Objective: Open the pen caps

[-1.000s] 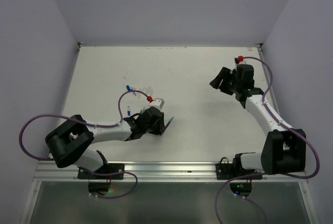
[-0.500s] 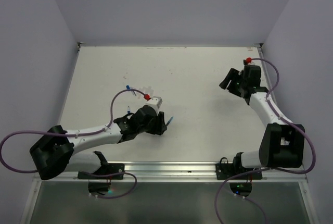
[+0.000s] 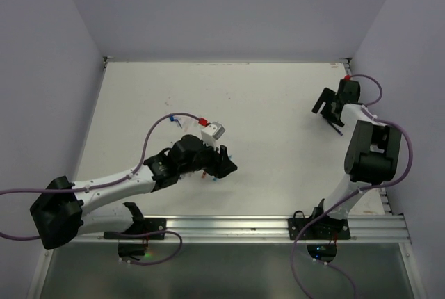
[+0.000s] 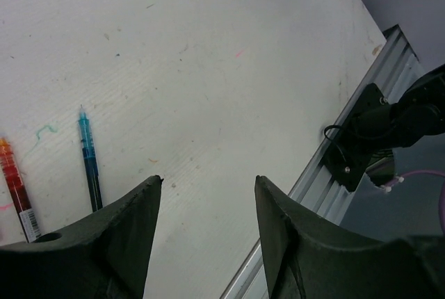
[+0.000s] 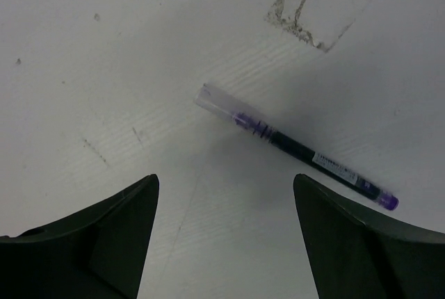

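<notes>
Left gripper [image 4: 207,184] hangs well above the flat white tabletop [image 3: 264,104], not far from the long silver metal rail [image 3: 229,224]. Its two dark fingers are apart, with nothing between them. Also near the rail lie a thin blue see-through plastic pen [image 4: 90,167] and a thin red see-through plastic pen [image 4: 15,191]. The blue pen shows a bare, sharp tip, so I think its cap is off. I cannot tell about the red one.

Much farther from the rail, the right gripper [image 5: 224,179] is over a thin dark pen with a purple end [image 5: 299,149]. Its fingers are wide apart and empty. This pen's other end is a clear plastic sleeve [image 5: 215,102], which I think is its cap.

Things could go wrong. The pens are round and smooth, so a bump from a finger could make one roll away. The left gripper is not over its pens, so closing there would grab only air. The clear sleeve is small, slippery and hard to see, so a pinch could slide off. If nobody holds the barrel, a pull would drag the whole pen along.

The tabletop looks hard and dull, with small scratches and ink marks. The rail is ridged and shiny. The fingers are hard, dark wedges.
</notes>
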Robot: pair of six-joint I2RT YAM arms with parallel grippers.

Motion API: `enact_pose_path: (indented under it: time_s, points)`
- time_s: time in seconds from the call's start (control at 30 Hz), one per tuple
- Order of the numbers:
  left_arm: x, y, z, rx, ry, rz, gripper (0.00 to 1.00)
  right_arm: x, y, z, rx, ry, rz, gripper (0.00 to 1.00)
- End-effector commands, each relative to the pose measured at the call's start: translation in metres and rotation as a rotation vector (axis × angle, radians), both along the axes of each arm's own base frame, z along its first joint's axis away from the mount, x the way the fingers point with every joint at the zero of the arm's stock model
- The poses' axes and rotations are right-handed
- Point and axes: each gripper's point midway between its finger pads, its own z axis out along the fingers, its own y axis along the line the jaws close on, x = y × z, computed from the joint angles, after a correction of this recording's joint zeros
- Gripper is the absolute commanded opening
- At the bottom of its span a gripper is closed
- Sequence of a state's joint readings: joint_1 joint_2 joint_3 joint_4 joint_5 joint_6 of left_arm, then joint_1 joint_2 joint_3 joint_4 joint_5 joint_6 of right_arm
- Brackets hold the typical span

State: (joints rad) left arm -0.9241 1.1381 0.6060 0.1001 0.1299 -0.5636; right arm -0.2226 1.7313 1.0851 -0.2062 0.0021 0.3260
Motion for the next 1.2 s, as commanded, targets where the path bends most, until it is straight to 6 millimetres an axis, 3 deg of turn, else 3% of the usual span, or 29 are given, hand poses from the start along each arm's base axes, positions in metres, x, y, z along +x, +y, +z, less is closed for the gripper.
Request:
enact_pose_path:
  time_s: [0.0, 0.17, 0.33, 0.43, 0.83, 1.17]
  points:
    - [0.004, -0.013, 0.008, 0.005, -0.058, -0.069, 0.59, 0.036, -0.019, 0.015, -0.094, -0.068, 0.019, 0.83]
    - [0.002, -0.026, 0.004, -0.013, -0.04, -0.111, 0.6, 0.05, -0.024, -0.003, -0.114, -0.035, 0.051, 0.84]
    - [0.002, -0.032, -0.009, -0.001, -0.015, -0.139, 0.6, 0.047, -0.028, -0.016, -0.123, 0.012, 0.077, 0.84]
    - [0.002, -0.032, -0.013, 0.008, -0.003, -0.143, 0.6, 0.044, -0.033, -0.014, -0.148, 0.018, 0.057, 0.83]
    - [0.0, -0.019, -0.006, 0.004, -0.009, -0.116, 0.6, 0.022, -0.03, -0.026, -0.113, 0.166, 0.045, 0.68]
    - [-0.011, -0.005, 0.014, -0.055, -0.002, -0.086, 0.6, 0.002, -0.029, -0.038, -0.14, 0.318, 0.044, 0.61]
